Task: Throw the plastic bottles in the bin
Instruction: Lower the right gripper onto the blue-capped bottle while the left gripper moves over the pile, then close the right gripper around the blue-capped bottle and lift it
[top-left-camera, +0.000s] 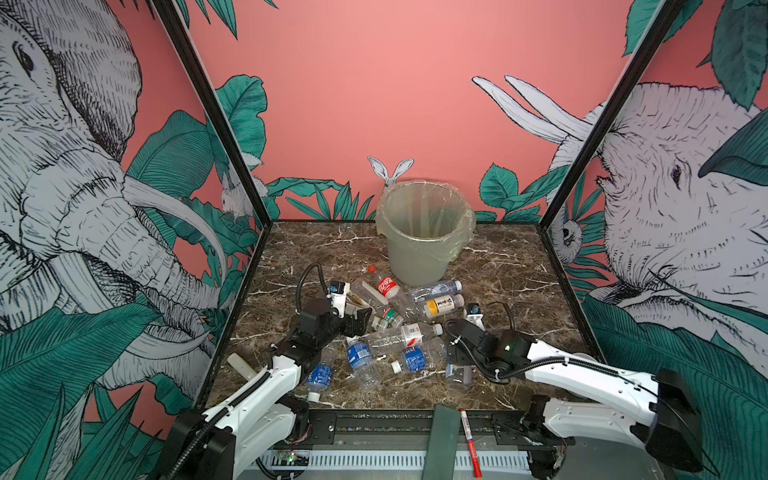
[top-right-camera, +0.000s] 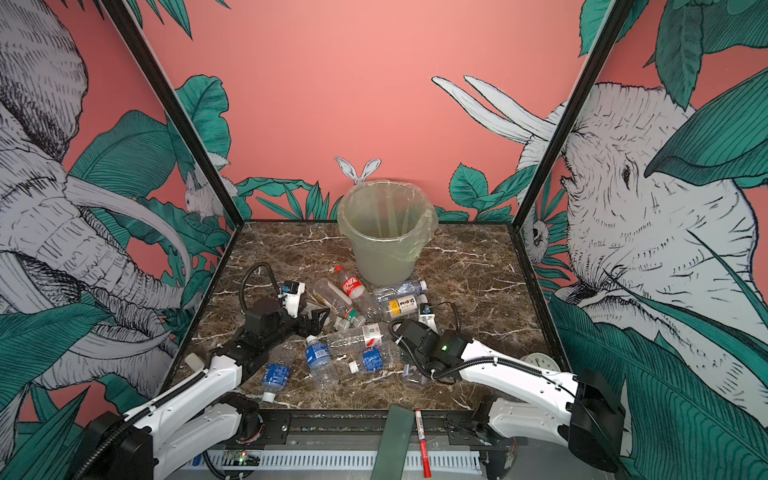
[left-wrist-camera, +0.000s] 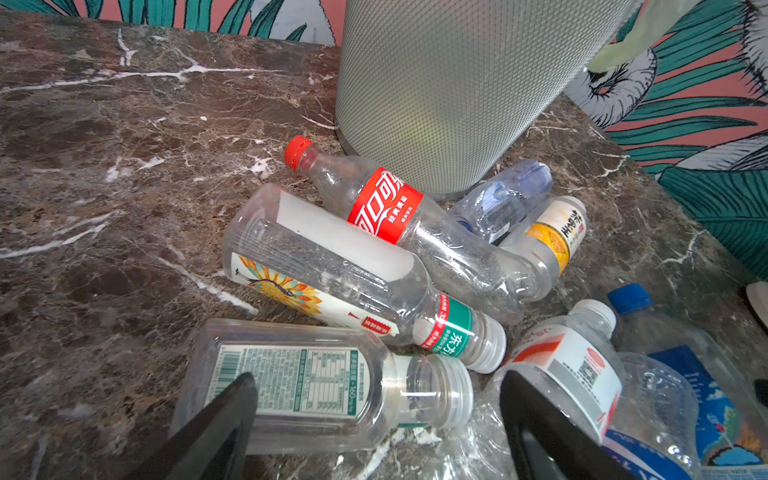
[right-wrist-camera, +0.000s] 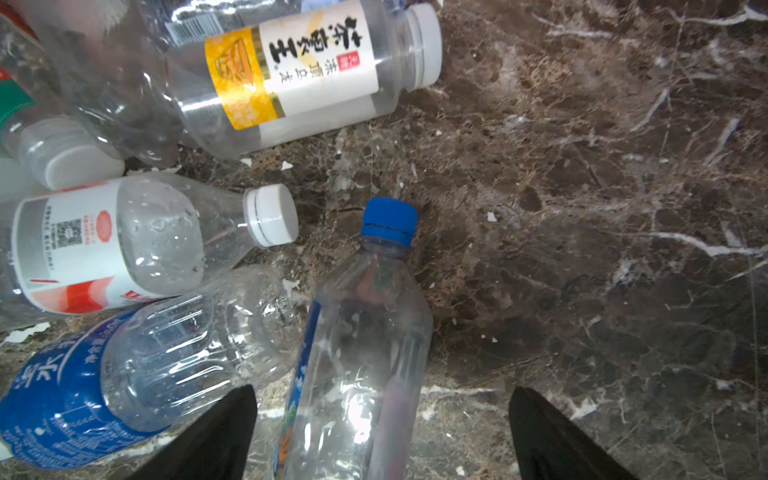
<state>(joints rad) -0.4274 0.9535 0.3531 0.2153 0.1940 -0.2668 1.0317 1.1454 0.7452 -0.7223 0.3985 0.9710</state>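
At the lower left of both top views a pale frosted squarish container (top-left-camera: 241, 365) lies alone on the brown, white-veined marble-look worktop (top-left-camera: 511, 286), beside the left arm. The left pincer (left-wrist-camera: 378, 395) hangs low over the left edge of the heap, its black jaws spread wide and gripping nothing. Only the left wrist view shows what lies under them: a flat-sided clear bottle with a white printed label (left-wrist-camera: 291, 382) and a ribbed clear neck.

The clear, crinkled plastic bottles (top-left-camera: 390, 332) lie on their sides in a loose heap at the centre of the frame, on the worktop in front of the bin. A red-capped, red-labelled cola bottle (top-left-camera: 387, 286) is nearest it, then a yellow-and-white labelled one (top-left-camera: 442, 305), with three blue-labelled ones (top-left-camera: 359, 355) toward the lower edge.

The round grey-green plastic bin (top-left-camera: 417, 249), lined with a thin clear bag, stands upright at upper centre near the back wall. The left wrist view alone reveals a fine mesh-like grain on its wall.

The right pincer (right-wrist-camera: 382, 399) is open too. The right wrist view shows a blue-capped clear bottle (right-wrist-camera: 365, 353) lying between its jaws, close to one and apart from the other. Right of that arm, a top view shows a white round dial (top-right-camera: 537, 360).
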